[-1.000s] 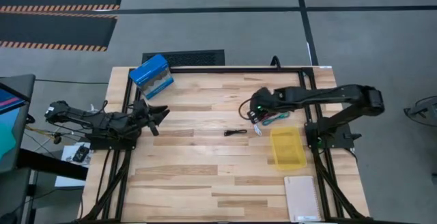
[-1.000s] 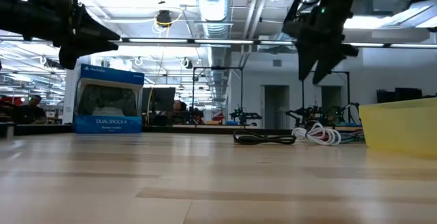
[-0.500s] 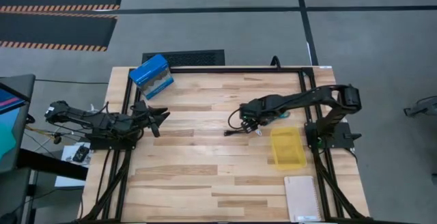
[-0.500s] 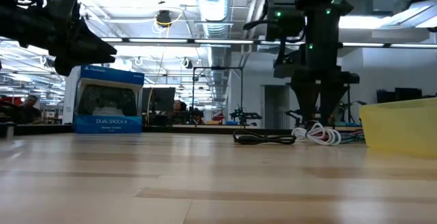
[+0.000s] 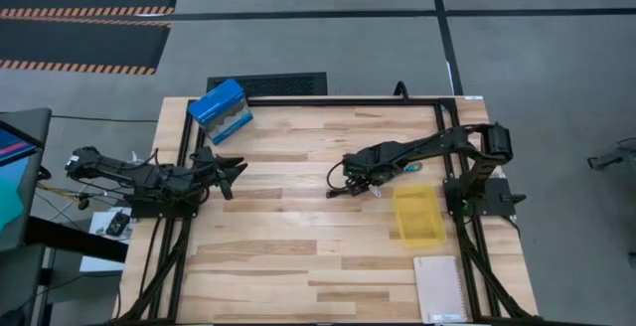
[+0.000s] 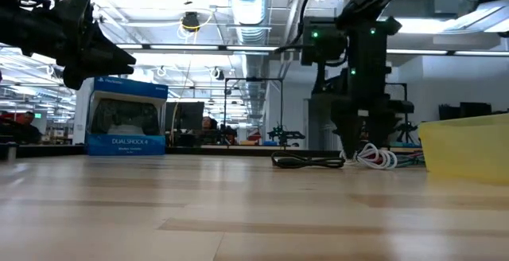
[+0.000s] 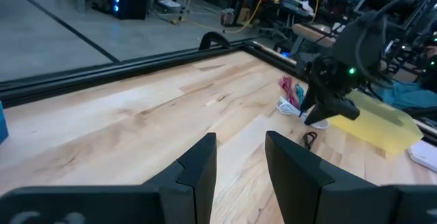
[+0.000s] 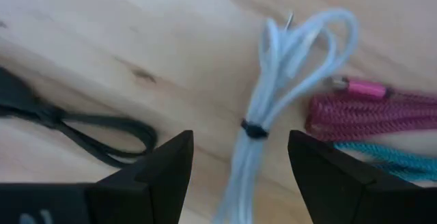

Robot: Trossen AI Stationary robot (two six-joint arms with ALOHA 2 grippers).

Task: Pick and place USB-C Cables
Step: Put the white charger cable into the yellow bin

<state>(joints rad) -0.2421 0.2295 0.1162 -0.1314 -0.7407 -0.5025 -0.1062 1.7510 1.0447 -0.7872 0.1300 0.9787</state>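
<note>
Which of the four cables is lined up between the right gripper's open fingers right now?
The white cable. It runs straight through the right gripper's gap; the black cable lies off one side, the dark red and teal ones off the other.

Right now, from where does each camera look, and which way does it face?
High: overhead, facing down; both arms, blue box, yellow tray.
Low: table height, facing across; right gripper above white cable.
Left wrist: forward past open left gripper toward the right arm.
Right wrist: down; open fingers astride the white cable, which all show.
</note>
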